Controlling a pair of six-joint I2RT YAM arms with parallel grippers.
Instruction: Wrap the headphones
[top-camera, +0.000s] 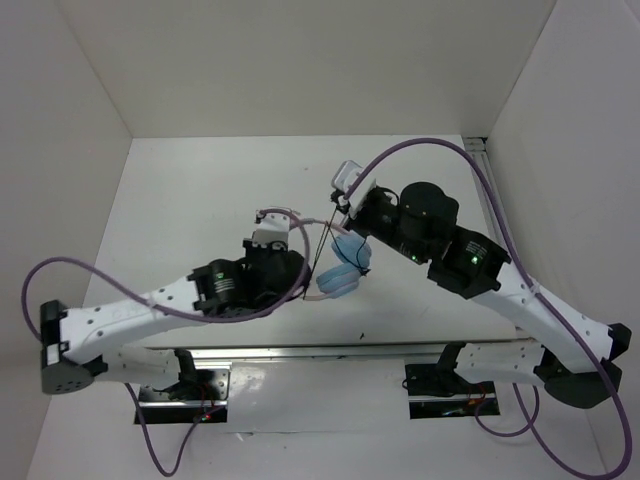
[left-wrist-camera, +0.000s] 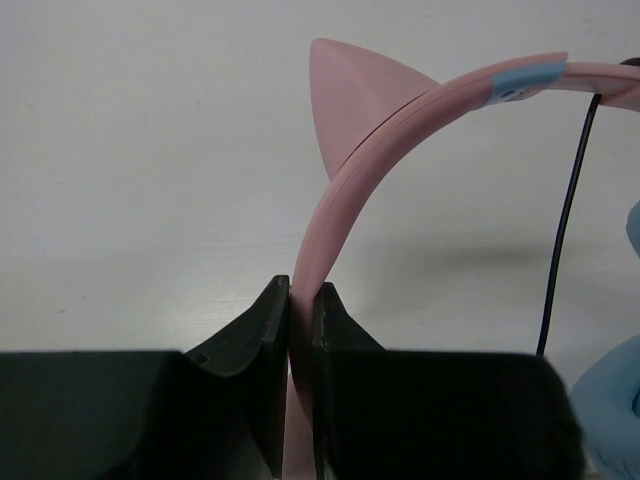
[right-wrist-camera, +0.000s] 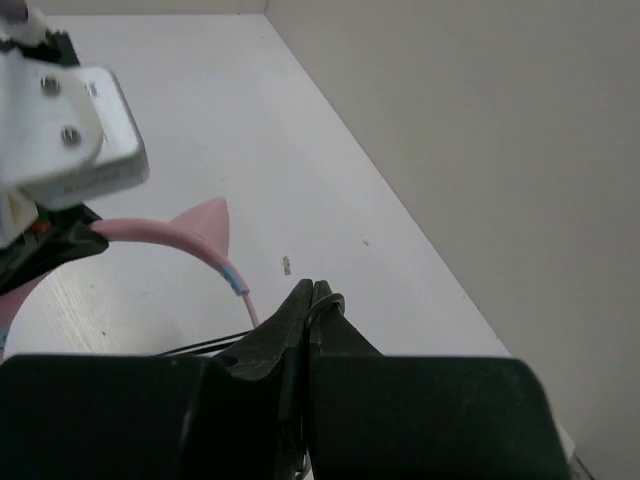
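Note:
The headphones sit between the two arms, with a pink headband (top-camera: 285, 214) and two light blue ear cups (top-camera: 350, 252) stacked near each other. My left gripper (top-camera: 274, 222) is shut on the pink headband (left-wrist-camera: 400, 115) just below its cat-ear point (left-wrist-camera: 350, 90); the jaws (left-wrist-camera: 300, 295) pinch the band. My right gripper (top-camera: 341, 208) is shut on the thin black cord (right-wrist-camera: 205, 347), which loops over its fingertips (right-wrist-camera: 311, 292). The cord (left-wrist-camera: 565, 220) hangs beside a blue ear cup (left-wrist-camera: 612, 390). The headband (right-wrist-camera: 170, 235) also shows in the right wrist view.
White walls enclose the table (top-camera: 200, 210) on the left, back and right; the right wall (right-wrist-camera: 480, 150) is far from my right gripper. Thick purple cables (top-camera: 440, 145) arc over both arms. The left wrist camera housing (right-wrist-camera: 70, 120) is close by in the right wrist view.

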